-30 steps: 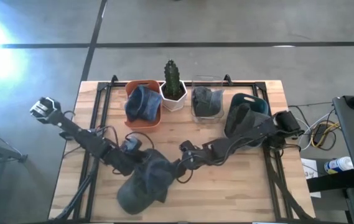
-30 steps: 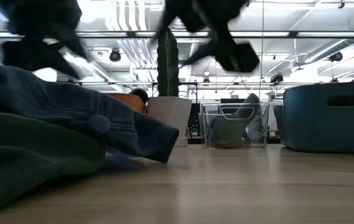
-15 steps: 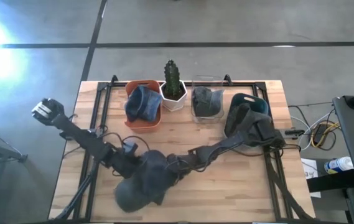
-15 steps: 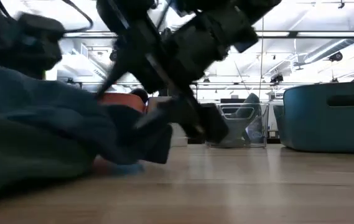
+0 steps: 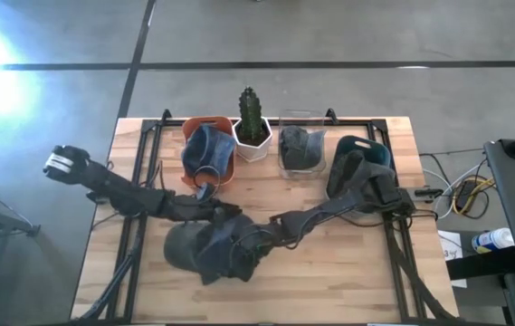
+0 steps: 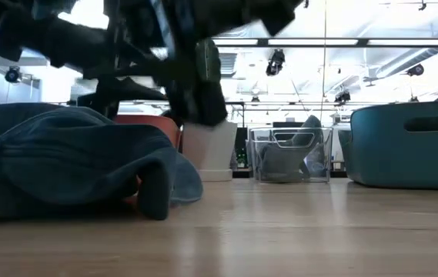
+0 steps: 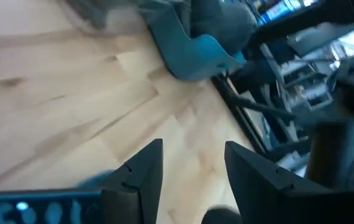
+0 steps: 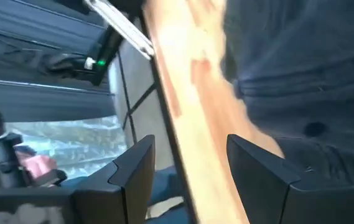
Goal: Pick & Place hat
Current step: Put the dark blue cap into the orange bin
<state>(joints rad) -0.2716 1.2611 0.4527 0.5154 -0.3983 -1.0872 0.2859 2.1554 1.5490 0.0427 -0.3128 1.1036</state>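
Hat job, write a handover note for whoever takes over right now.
Left gripper: open, empty, at the hat's edge.
Right gripper: open, empty, low over the hat.
The hat lies loose on the table, front left of centre. Orange bin, clear bin and teal bin along the back each hold dark cloth.
Done: nothing placed.
Left: grasp the hat, lift it, put it away.

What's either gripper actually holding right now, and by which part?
Nothing, as far as the wrist views show. The left gripper has open fingers with bare table between them; the right gripper is open beside the hat, not clamped on it.
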